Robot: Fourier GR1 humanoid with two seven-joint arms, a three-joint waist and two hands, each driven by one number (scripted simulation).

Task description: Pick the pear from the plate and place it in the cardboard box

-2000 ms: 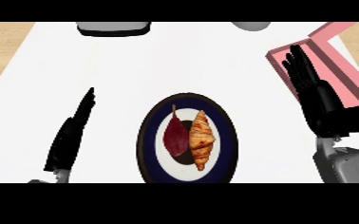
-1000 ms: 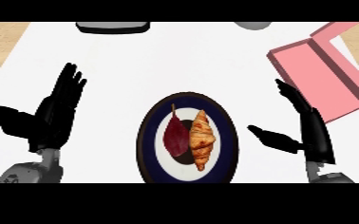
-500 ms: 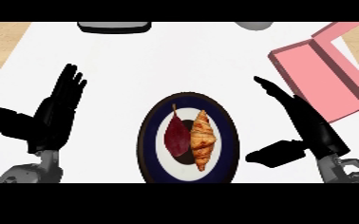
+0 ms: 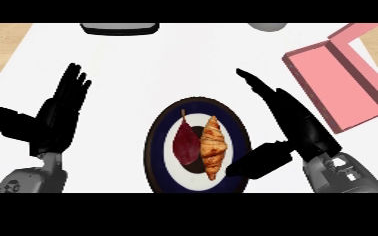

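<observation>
1. While my right hand [image 4: 299,125] hangs just right of the plate [image 4: 159,145], its fingers stretch straight up and to the left, and its thumb juts toward the plate's lower right rim; it is wide open and holds nothing.
2. My thumb tip overlaps the plate's rim at the lower right, but I cannot tell whether it touches it.
3. On the plate lies the pear [image 4: 187,142], dark red, its thin stem pointing away from me.
4. The pear sits left of the plate's middle, and a croissant [image 4: 213,146] lies just beside it on the right, the two side by side and touching or nearly so.
5. Neither of my hands touches the pear.
6. My left hand [image 4: 55,117] rests well to the left of the plate, fingers up and spread, thumb out to the left, open and carrying nothing.
7. The box [image 4: 332,82], pink, lies open up and to the right of the plate, tilted, its tray beyond my right hand and its lid running off past the far right.
8. I see nothing inside the box tray.
9. Far beyond the plate, at the counter's [image 4: 184,60] back edge, a dark tray [image 4: 119,28] shows to the left and a grey round thing [image 4: 267,26] to the right, both cut off.
</observation>
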